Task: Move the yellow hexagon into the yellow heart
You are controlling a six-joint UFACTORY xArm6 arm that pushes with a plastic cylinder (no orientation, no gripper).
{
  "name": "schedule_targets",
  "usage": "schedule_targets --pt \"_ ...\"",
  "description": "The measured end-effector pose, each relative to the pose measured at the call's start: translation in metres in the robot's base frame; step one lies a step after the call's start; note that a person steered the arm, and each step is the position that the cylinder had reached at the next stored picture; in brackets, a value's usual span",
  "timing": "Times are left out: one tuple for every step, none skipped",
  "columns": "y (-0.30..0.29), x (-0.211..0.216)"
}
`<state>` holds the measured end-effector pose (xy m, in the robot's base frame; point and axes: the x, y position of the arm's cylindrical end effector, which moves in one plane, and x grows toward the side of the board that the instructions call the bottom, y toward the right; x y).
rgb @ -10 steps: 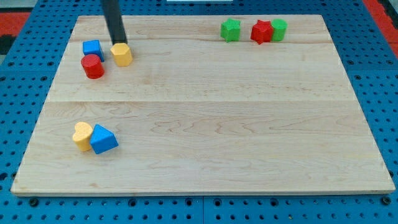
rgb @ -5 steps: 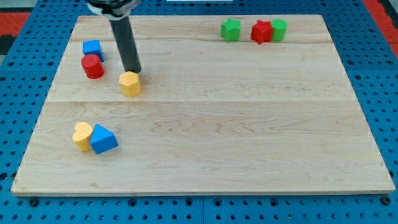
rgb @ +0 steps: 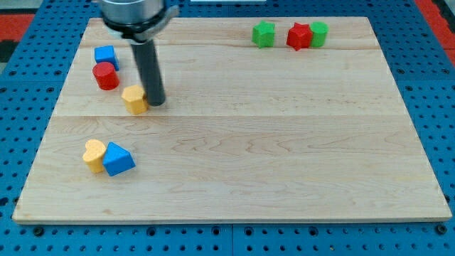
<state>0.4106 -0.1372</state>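
Note:
The yellow hexagon [rgb: 134, 99] lies on the wooden board [rgb: 284, 142] in its left part, below and to the right of the red cylinder. My tip [rgb: 156, 104] rests against the hexagon's right side. The yellow heart [rgb: 93, 155] lies near the board's lower left, touching the blue triangular block [rgb: 118, 159] on its right. The heart is well below and a little left of the hexagon.
A blue cube [rgb: 105, 55] and a red cylinder [rgb: 106, 75] sit at the upper left. A green star [rgb: 264, 33], a red star [rgb: 298, 35] and a green cylinder [rgb: 318, 33] sit along the top edge at the right.
The yellow hexagon has been pushed down the board from beside the blue cube, then a little left. My tip has followed it and moved to its right side.

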Motion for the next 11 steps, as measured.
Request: schedule_targets --pt "0.007 -0.009" --pt "-0.031 -0.011" --pt "-0.035 0.016" --pt "-0.034 0.046" --pt "-0.037 0.038" --pt "-0.019 0.015" --pt "-0.037 -0.009" --pt "-0.077 -0.02" --pt "-0.088 -0.006" --pt "-0.074 0.028" --pt "-0.074 0.056"
